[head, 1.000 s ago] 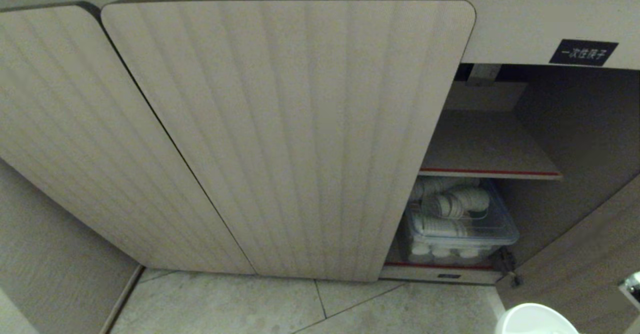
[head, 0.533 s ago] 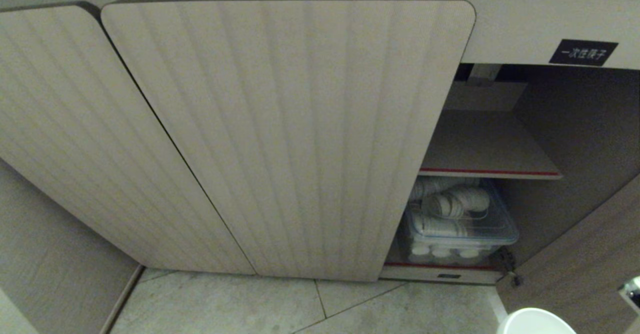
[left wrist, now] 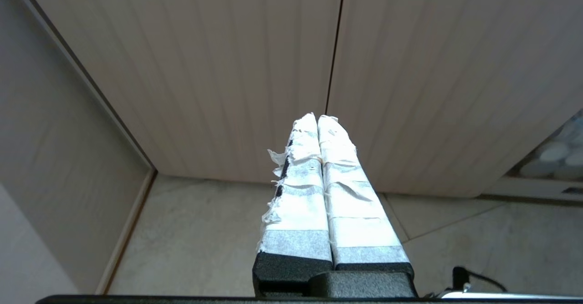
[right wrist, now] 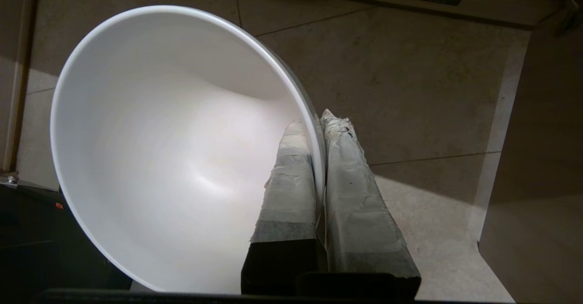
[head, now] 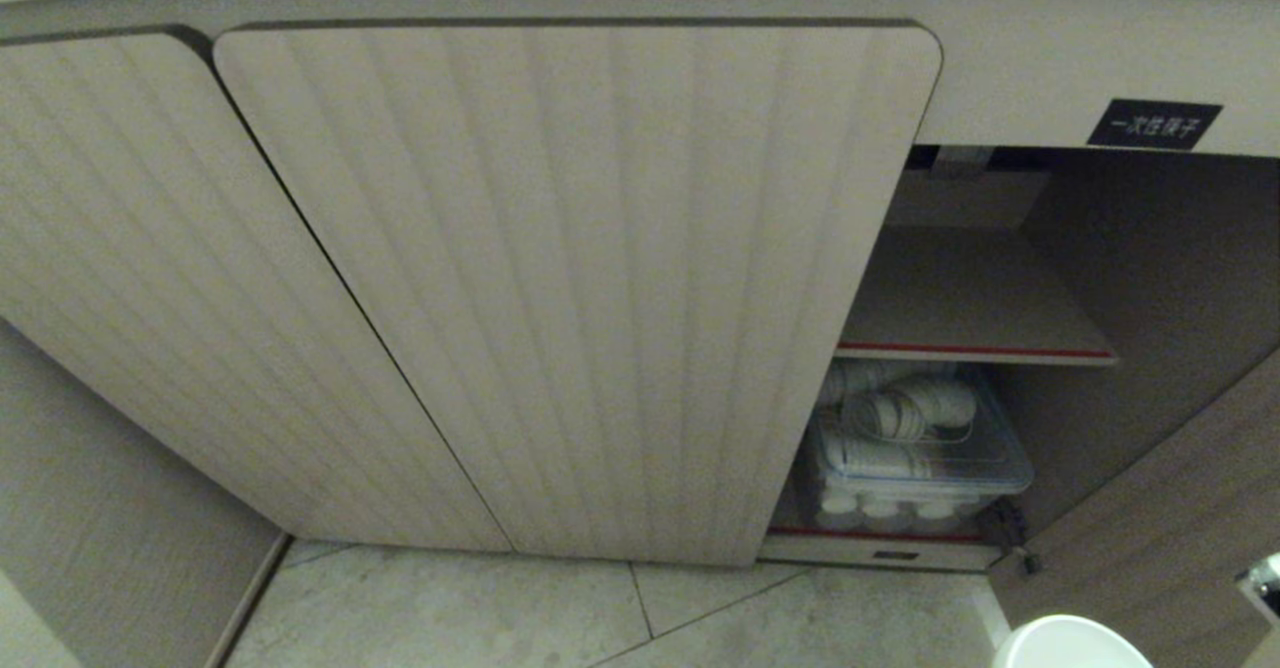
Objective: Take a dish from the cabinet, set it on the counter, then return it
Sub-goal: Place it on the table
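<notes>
Head view: beige ribbed cabinet [head: 575,278], right bay open, small white round ceramic bowl [head: 1065,643] low beside it. I'd lift clear of the door edge, rim level.
Left wrist: left pincer [left wrist: 318,123] pressed together, idle.
Right wrist: right pincer [right wrist: 316,122] pinching the bowl's rim; glossy, plain, empty.

The dish [right wrist: 173,158] looked like glazed white ceramic, smooth with a soft sheen, and its rim sat pinched between right gripper [right wrist: 319,126] fingers wrapped in rough, creased whitish tape over matt black plastic. The left gripper [left wrist: 317,118] wore the same tape, frayed at its edges. The cabinet [head: 560,278] doors showed a matt, ribbed, beige wood-grain laminate, the floor [head: 450,608] was dull mottled stone tile, and a clear plastic bin [head: 985,468] held glossy white cups [head: 905,413].
</notes>
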